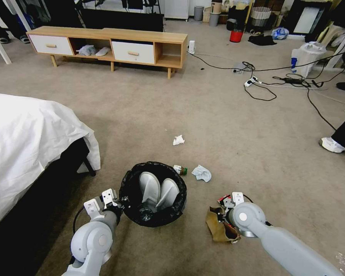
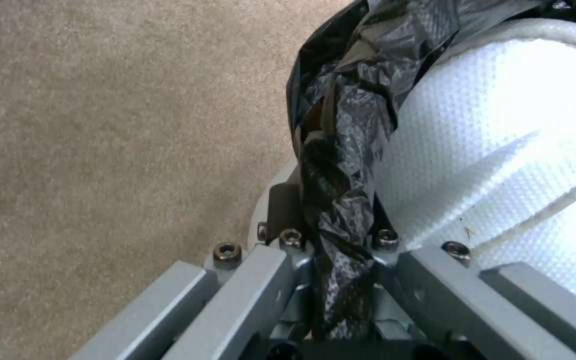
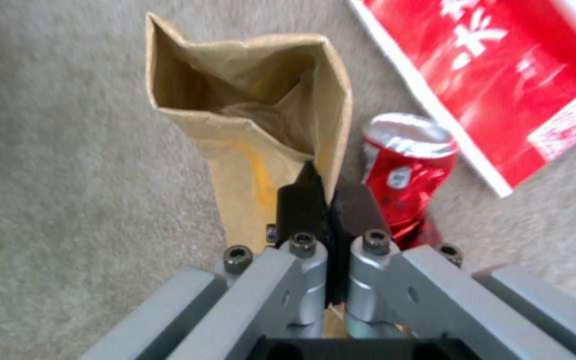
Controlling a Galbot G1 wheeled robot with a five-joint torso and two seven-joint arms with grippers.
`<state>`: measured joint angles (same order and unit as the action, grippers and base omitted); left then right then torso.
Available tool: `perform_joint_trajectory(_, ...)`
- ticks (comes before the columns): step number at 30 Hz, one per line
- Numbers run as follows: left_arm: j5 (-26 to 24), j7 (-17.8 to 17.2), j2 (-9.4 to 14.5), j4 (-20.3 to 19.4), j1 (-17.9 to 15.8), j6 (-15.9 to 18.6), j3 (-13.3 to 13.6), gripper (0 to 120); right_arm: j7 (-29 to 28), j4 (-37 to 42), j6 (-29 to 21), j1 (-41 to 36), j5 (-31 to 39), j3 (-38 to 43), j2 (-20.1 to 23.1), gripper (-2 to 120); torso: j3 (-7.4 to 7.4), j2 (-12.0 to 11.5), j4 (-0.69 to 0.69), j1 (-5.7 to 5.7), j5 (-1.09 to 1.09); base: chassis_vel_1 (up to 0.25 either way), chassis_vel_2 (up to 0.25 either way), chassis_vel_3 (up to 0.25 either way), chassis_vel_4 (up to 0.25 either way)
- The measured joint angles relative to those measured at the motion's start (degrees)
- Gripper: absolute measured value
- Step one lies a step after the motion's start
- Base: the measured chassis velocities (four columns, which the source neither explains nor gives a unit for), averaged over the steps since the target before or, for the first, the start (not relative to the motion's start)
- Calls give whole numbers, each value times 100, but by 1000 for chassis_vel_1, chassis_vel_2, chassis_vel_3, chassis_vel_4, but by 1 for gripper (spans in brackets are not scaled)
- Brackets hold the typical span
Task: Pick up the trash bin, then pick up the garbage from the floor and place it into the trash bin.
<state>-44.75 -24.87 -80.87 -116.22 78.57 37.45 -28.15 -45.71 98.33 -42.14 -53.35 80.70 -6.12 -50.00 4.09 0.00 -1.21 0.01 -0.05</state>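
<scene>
Right gripper [image 3: 328,200] pinching paper bag [image 3: 255,120] edge; left gripper [image 2: 338,240] clamping trash bin [image 1: 153,193] liner.
Risk: thin bag wall may tear or slip on lift; red can [image 3: 405,175] beside it, right of centre, may roll.

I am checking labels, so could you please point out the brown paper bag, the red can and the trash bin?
brown paper bag [image 3: 248,125]: right wrist view, open mouth.
red can [image 3: 405,170]: right wrist view, side wall.
trash bin [image 1: 131,209]: head view, bag-covered rim.

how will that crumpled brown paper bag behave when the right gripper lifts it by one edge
The crumpled brown paper bag is thin and creased, so it will probably flop and swing from the pinched wall. Its mouth gapes open and looks empty, so it should be light. The right gripper is shut on a single layer, so a jerk might tear it or let it slip.
</scene>
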Motion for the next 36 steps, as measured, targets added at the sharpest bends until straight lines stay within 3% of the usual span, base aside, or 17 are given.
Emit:
perform_joint_trajectory(11, -96, 3, 166, 73, -139, 3, 144, 2, -165, 1106, -1, -457, -77, 880, 710, 0, 0, 0, 0, 0, 0, 0, 0, 0, 0)
perform_joint_trajectory(20, -260, -46, 275, 121, -226, 34, 293, 2, -32, 2224, 118, -1338, -229, 2230, 1570, 0, 0, 0, -1, 0, -1, 0, 0, 0, 0)
perform_joint_trajectory(24, -339, -84, 285, 121, -237, 53, 324, 2, 56, 2465, 325, -1404, -319, 2459, 1647, 0, 0, 0, 1, 0, 0, 0, 0, 0, 0)
perform_joint_trajectory(36, -750, -274, 413, 121, -341, 157, 436, 2, 1180, 2963, 1274, -1358, -986, 2833, 1810, 0, 0, 0, 0, 0, -1, 0, 0, 0, 0)
